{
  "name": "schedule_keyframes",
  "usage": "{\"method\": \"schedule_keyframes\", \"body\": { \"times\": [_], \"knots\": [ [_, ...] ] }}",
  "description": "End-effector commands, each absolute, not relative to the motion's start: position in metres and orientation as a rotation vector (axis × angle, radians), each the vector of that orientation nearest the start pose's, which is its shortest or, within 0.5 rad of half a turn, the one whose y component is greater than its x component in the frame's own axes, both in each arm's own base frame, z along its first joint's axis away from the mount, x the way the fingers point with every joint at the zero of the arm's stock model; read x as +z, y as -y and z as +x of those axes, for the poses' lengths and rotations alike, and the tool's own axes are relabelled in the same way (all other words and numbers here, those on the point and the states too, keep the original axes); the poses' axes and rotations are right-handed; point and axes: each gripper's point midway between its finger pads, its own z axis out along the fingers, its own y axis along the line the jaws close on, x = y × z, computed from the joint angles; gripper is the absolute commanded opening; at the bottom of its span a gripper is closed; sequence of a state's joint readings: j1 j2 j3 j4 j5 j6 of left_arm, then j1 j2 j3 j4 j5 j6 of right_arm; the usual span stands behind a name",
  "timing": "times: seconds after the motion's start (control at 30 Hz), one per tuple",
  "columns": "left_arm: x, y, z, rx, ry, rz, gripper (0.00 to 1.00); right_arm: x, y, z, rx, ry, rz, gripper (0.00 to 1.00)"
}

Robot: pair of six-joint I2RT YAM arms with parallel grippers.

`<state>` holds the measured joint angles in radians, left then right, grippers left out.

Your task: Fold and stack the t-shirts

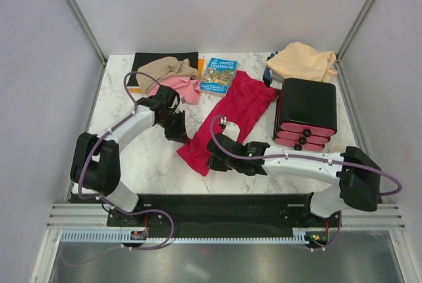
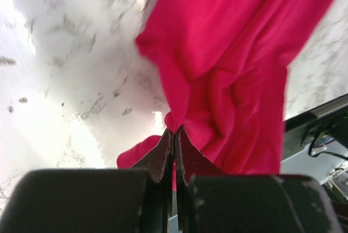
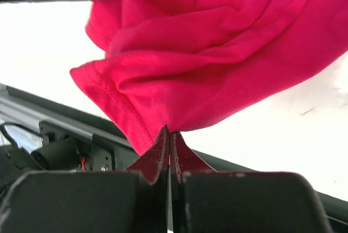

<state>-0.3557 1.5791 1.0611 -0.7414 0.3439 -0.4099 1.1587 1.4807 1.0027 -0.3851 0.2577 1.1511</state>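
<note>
The crimson red t-shirt (image 1: pixel 231 115) lies stretched diagonally across the middle of the marble table. My left gripper (image 1: pixel 179 131) is shut on its left edge (image 2: pixel 217 81). My right gripper (image 1: pixel 216 154) is shut on its near hem (image 3: pixel 217 54), with the cloth bunched above the fingertips. The pink t-shirt (image 1: pixel 178 88) and the tan-brown t-shirt (image 1: pixel 165 68) lie crumpled together at the back left. The pale peach-cream t-shirt (image 1: pixel 303 62) lies heaped at the back right.
A flat black mat (image 1: pixel 148 59) lies under the tan shirt at the back left. A blue illustrated book (image 1: pixel 219 75) lies at the back centre. A black drawer unit with pink drawer fronts (image 1: pixel 306 111) stands at the right. A black rail (image 1: pixel 224 204) runs along the near edge.
</note>
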Motion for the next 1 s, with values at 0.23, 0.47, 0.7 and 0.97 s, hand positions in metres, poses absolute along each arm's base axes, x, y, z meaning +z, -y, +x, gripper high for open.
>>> {"method": "schedule_keyframes", "body": {
  "times": [0.23, 0.47, 0.7, 0.97],
  "knots": [
    [0.138, 0.197, 0.313, -0.676, -2.748, -0.026, 0.02, 0.144, -0.312, 0.217, 0.575, -2.406, 0.206, 0.00],
    [0.141, 0.219, 0.349, -0.696, -2.737, 0.021, 0.02, 0.143, -0.283, 0.251, 0.480, -2.375, 0.249, 0.00],
    [0.138, 0.246, 0.376, -0.712, -2.730, 0.097, 0.02, 0.135, -0.276, 0.272, 0.403, -2.384, 0.221, 0.00],
    [0.131, 0.271, 0.393, -0.727, -2.719, 0.170, 0.02, 0.134, -0.269, 0.292, 0.344, -2.366, 0.215, 0.00]
  ]
}}
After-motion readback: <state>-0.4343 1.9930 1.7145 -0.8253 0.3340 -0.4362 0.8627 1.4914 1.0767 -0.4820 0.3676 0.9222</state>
